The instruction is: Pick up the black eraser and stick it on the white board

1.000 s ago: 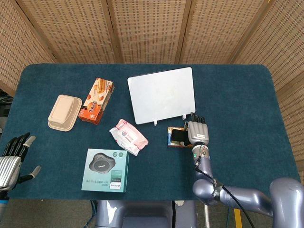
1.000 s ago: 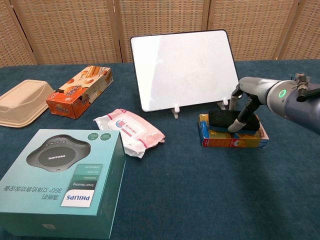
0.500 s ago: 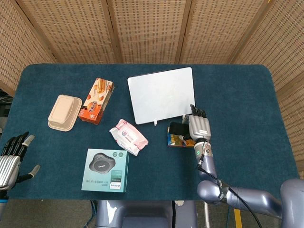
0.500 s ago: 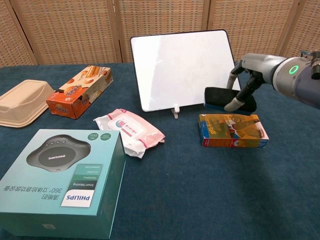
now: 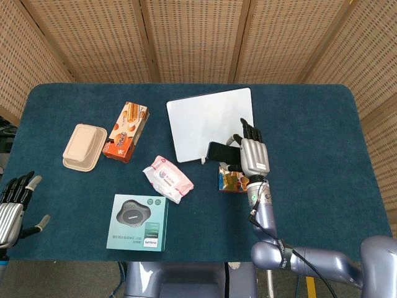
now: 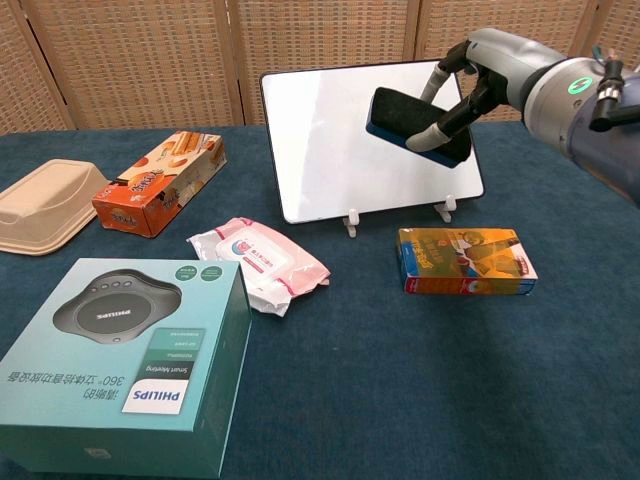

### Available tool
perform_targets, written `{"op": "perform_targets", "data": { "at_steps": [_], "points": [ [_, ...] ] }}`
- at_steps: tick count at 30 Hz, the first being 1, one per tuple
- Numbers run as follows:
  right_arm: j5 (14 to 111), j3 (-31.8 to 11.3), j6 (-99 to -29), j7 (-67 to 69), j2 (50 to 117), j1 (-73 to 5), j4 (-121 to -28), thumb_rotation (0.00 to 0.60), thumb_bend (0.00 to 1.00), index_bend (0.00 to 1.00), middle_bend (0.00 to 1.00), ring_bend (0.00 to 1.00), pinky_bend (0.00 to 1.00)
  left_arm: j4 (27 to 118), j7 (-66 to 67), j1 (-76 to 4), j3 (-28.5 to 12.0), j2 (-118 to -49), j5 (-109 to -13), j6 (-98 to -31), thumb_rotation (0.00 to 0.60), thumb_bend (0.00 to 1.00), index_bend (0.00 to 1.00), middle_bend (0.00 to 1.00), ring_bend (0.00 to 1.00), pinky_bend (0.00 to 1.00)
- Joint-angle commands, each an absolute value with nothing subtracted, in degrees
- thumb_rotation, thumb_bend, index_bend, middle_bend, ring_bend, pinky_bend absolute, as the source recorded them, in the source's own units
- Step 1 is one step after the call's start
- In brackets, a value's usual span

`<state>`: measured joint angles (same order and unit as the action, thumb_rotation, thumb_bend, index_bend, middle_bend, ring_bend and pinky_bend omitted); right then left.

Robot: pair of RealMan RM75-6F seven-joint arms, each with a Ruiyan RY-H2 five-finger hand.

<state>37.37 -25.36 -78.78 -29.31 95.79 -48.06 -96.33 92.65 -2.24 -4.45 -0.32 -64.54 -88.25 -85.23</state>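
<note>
My right hand (image 6: 462, 88) (image 5: 252, 156) grips the black eraser (image 6: 402, 117) (image 5: 221, 152), a dark block with a blue back, and holds it up in the air in front of the white board (image 6: 330, 150) (image 5: 208, 124). Whether the eraser touches the board's face I cannot tell. The board stands tilted on small white feet at the table's middle. Far down at the left edge of the head view my left hand (image 5: 13, 208) rests with its fingers spread and nothing in it.
A yellow and blue box (image 6: 465, 262) lies under the raised hand. Nearby are a pink wipes packet (image 6: 258, 262), a teal Philips box (image 6: 120, 360), an orange snack box (image 6: 160, 182) and a beige lidded tray (image 6: 45, 205). Wicker screens stand behind the table.
My right hand lifted the eraser off the yellow and blue box and carried it up and left, in front of the board. The left hand stayed almost still.
</note>
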Motion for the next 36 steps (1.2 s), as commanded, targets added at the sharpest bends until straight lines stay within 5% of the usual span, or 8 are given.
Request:
{"op": "perform_targets", "data": {
  "at_steps": [1, 18, 36],
  "points": [
    [40.27, -25.83, -79.75, -26.27, 98.63, -48.25, -92.69, 0.6, 0.23, 0.53, 0.0, 0.0, 0.0, 92.54, -2.45, -4.54, -0.34, -64.55, -88.18, -85.03, 0.6, 0.29, 0.0, 0.0, 0.0, 0.0],
    [47.02, -29.92, -82.13, -22.38, 111.11, -53.47, -70.59, 0.6, 0.23, 0.53, 0.0, 0.0, 0.0, 91.4, -4.07, -5.14, -0.74, -64.82, -87.06, -83.64, 0.6, 0.29, 0.0, 0.0, 0.0, 0.0],
    [47.9, -34.29, -79.16, -20.38, 115.65, -55.86, -57.92, 0.6, 0.23, 0.53, 0.0, 0.0, 0.0, 91.36, -4.26, -5.21, -0.63, -64.76, -87.15, -83.51, 0.6, 0.29, 0.0, 0.0, 0.0, 0.0]
  ]
}}
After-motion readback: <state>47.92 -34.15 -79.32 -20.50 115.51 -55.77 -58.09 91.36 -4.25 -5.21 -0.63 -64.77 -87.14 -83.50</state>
